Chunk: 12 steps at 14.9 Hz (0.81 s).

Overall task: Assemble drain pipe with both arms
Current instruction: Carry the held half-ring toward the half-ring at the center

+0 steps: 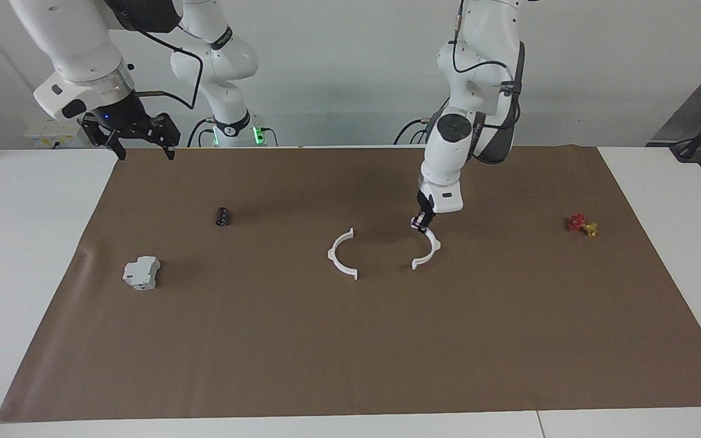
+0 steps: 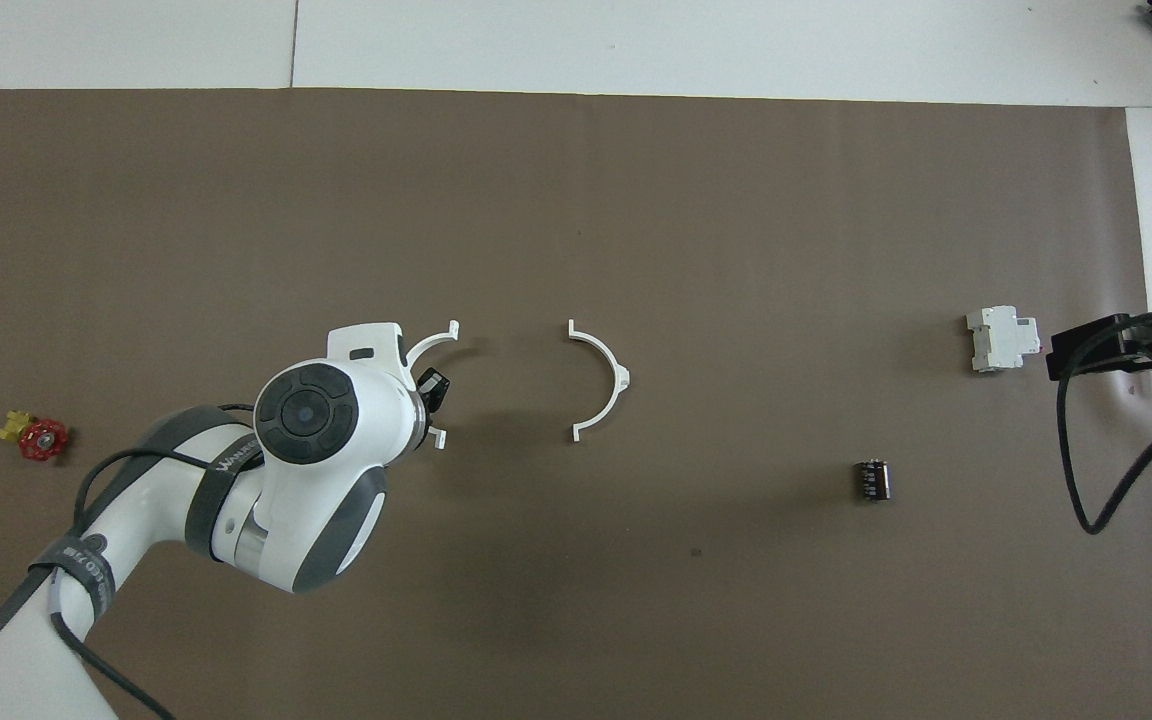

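One white half-ring arc is hanging from the left pincer, which is clamped on its upper end, just above the brown mat. The other half-ring arc is lying at its nine o'clock in the facing view, curves facing. The right pincer is waiting with fingers apart over the mat's edge.

We see a brown paper mat covering most of the white table; on it, at the left of the facing view, a grey-white boxy block; above and right of that, a small black cylinder; at the right of that view, a small red and yellow part.
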{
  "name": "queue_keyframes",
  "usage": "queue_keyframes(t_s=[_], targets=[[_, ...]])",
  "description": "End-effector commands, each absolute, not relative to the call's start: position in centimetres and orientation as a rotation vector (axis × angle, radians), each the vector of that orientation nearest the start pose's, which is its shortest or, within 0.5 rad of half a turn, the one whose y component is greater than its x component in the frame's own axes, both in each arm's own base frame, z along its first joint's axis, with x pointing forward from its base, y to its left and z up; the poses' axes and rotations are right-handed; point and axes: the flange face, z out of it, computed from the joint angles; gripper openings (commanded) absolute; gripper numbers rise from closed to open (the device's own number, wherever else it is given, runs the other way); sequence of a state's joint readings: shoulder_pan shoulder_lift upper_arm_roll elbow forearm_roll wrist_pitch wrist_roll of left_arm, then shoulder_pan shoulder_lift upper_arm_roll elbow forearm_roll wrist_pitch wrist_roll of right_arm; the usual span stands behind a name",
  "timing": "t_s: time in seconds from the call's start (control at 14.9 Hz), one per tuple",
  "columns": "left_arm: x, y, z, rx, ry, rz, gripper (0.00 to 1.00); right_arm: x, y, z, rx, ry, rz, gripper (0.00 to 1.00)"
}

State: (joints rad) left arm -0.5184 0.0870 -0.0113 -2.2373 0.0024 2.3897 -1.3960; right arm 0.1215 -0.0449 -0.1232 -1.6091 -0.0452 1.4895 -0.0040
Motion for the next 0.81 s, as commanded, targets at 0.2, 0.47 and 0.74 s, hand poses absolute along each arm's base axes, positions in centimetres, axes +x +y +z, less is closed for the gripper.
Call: queue_keyframes(t_s=[0.2,0.47,0.74], targets=[[48.1,-30.1,34.5,-2.854,-1.518,-0.085,0.00,52.6,-1.1,62.8,-3.154,-0.033,0.120,1.00],[49.2,-35.6,32.6,-2.792,-1.550,-0.043,0.00,52.6,-1.1,62.8,-3.154,-0.033,0.120,1.00],[48.3,-37.1,31.8,-2.764,-1.566,-0.047,0.00,52.6,-1.1,62.8,-3.154,-0.033,0.120,1.00]])
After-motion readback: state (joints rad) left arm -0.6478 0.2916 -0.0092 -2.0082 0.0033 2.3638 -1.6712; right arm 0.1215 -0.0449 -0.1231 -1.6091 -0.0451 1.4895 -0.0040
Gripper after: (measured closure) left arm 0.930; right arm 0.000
